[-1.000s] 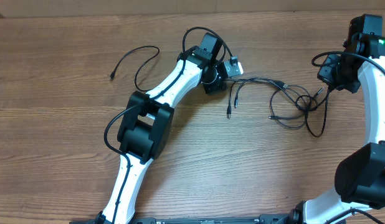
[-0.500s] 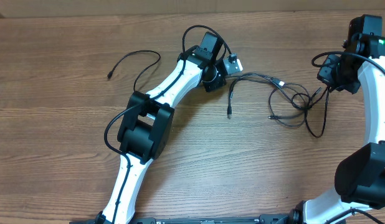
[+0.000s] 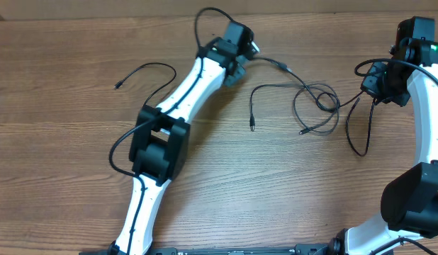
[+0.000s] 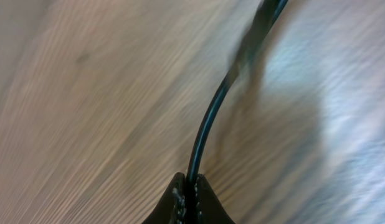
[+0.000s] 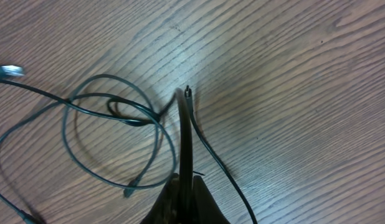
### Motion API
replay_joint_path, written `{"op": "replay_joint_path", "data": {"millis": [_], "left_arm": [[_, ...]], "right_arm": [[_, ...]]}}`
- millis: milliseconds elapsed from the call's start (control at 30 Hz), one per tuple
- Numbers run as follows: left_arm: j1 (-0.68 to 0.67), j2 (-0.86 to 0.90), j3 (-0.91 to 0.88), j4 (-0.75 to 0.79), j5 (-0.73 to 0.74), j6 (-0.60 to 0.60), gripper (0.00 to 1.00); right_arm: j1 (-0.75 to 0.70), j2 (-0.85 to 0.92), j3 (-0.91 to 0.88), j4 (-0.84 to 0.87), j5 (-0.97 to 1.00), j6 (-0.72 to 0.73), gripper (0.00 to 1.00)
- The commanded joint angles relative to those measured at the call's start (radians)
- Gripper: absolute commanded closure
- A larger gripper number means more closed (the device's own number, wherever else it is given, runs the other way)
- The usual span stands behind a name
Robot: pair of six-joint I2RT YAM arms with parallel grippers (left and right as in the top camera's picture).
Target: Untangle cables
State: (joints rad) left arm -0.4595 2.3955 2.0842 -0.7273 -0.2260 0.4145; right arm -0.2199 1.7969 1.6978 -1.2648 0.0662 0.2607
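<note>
The cables [image 3: 324, 105] sit mid-table toward the right. The nearest bit is a single loop drooping toward the robot's side, just below the right hand [image 3: 368, 88]. That hand is clamped shut on a strand. Its wrist view shows the strand running out from between the closed fingers [image 5: 171, 202] to the looped bundle on the wood, and it hasn't budged from a second ago.

Further out, the tangle looks more stretched than before: both free plug ends have slid left and the loops are pulled wider. Off to the left, a loose cord [image 3: 152, 65] lies well apart from the rest, nudged a touch left too.

Farthest out, the left hand [image 3: 249, 51] is no longer half open like a second ago. It's pinched tight on one strand, which is now drawn up and left toward the far edge of the table [image 3: 63, 177]. The left arm [image 3: 159, 142] reaches long and diagonal across the wood, further out than before. Its wrist view is motion-blurred.
</note>
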Motion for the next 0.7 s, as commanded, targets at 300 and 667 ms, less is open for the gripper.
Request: {"op": "replay_joint_path", "data": {"millis": [300, 667], "left_arm": [[0.208, -0.225, 0.033, -0.168, -0.074, -0.248, 0.95], [0.211, -0.225, 0.032, -0.219, -0.045, -0.224, 0.05]], "right_arm": [[0.006, -0.034, 0.018, 0.011, 0.002, -0.003, 0.96], [0.006, -0.034, 0.018, 0.018, 0.002, -0.003, 0.96]]}}
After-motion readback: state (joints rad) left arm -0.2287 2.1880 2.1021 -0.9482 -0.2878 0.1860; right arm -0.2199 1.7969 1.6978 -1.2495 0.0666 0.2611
